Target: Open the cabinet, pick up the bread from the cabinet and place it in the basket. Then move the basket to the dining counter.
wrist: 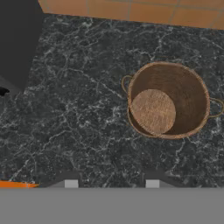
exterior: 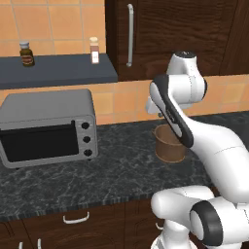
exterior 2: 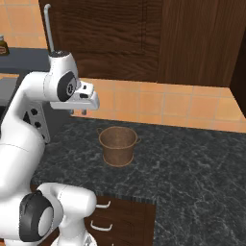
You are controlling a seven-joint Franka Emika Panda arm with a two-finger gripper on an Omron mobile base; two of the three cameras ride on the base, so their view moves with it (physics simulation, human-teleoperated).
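Overhead in the left base view, the cabinet (exterior: 170,34) hangs on the wall with its door shut and its long silver handle (exterior: 130,35) upright. Below it the basket (exterior: 169,145) stands on the black marbled worktop (exterior: 112,170), partly hidden behind the white arm. A grey toaster oven (exterior: 47,126) sits well to the left of the basket. Above the oven, a dark shelf (exterior: 58,72) carries a brown jar (exterior: 26,53) and a small pale bottle (exterior: 94,50). Low drawers (exterior: 75,221) with curved handles run under the worktop.

From the right base view, the basket (exterior 2: 117,145) stands alone on the worktop (exterior 2: 192,168), upright and empty as far as can be seen. The gripper (exterior 2: 79,112) hangs above and to the left of it, well clear of the rim, and its fingers are mostly hidden under the hand. The cabinet (exterior 2: 101,38) is closed, so no bread can be seen.

Looking down through the hand view, the basket (wrist: 168,99) lies ahead and to the right, its round woven bottom bare and its two loop handles showing. The fingertips (wrist: 71,183) stand partly apart at the bottom edge, with nothing between them.
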